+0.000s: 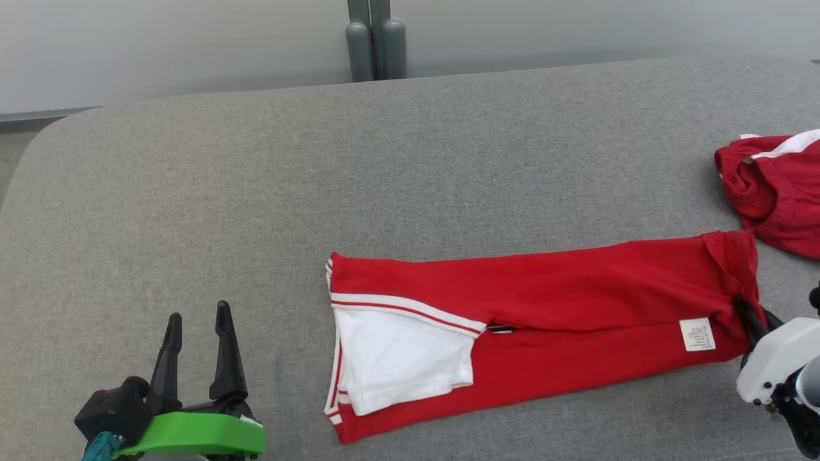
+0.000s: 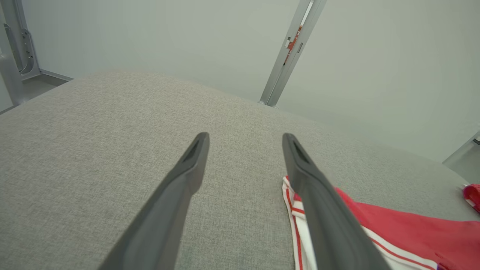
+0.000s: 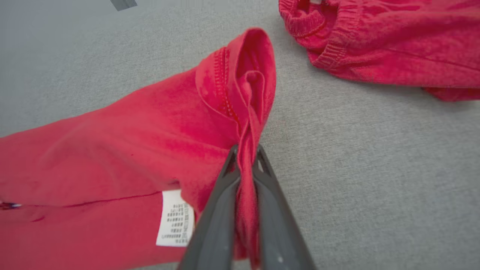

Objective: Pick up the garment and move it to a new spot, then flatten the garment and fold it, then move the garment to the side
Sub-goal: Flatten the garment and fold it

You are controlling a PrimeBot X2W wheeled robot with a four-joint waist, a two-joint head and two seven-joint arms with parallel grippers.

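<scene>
The garment (image 1: 551, 301) is red with white panels and red-and-white striped trim, folded into a long strip across the grey cushion. A white label (image 1: 697, 334) shows near its right end. My right gripper (image 1: 746, 314) is shut on that right end; in the right wrist view a pinched ridge of the garment (image 3: 150, 150) rises between the closed fingers (image 3: 217, 210). My left gripper (image 1: 195, 326) stands open at the lower left, apart from the garment, nothing between its fingers (image 2: 180, 187). In the left wrist view the garment's striped left end (image 2: 393, 232) lies beside the right finger.
A second red garment (image 1: 778, 186) with a white stripe lies bunched at the right edge, just beyond the held end, also seen as the second red garment (image 3: 382, 45). The grey cushion (image 1: 320, 192) stretches bare to the left and back. A grey post (image 1: 377, 38) stands behind it.
</scene>
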